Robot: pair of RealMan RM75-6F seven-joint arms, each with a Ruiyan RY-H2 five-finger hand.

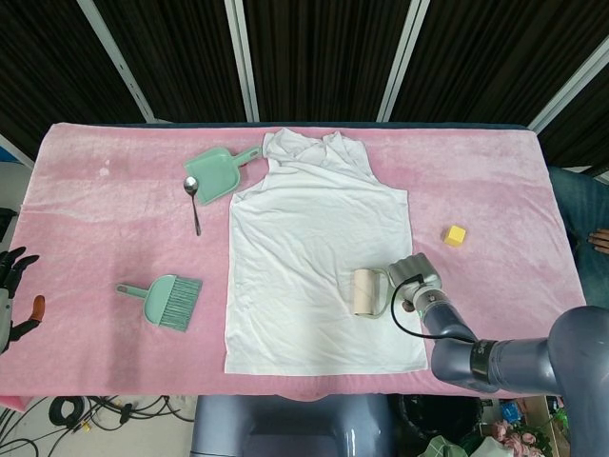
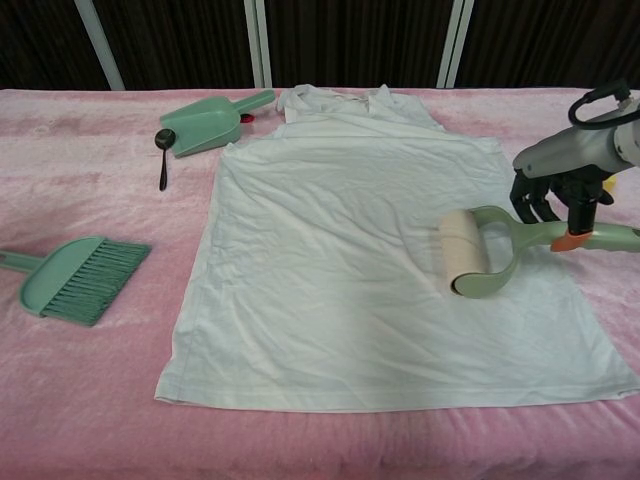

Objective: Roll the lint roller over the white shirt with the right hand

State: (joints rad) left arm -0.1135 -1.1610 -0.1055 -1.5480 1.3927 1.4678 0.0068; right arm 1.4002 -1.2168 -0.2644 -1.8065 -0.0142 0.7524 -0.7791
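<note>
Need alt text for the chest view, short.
The right hand holds a green lint roller on the right side of a white shirt spread on a pink table. A hand brush, dustpan and spoon lie left.

It looks like a robotics lab; a pink cloth (image 1: 95, 219) covers the table. At 12 o'clock hang black curtains (image 1: 324, 57); cables (image 1: 86, 411) trail at 7 o'clock.

Pink-covered table (image 1: 495, 171), white shirt (image 1: 319, 238), green dustpan (image 1: 217, 172), spoon (image 1: 193, 201), green brush (image 1: 164, 299), yellow cube (image 1: 455, 235)
</note>
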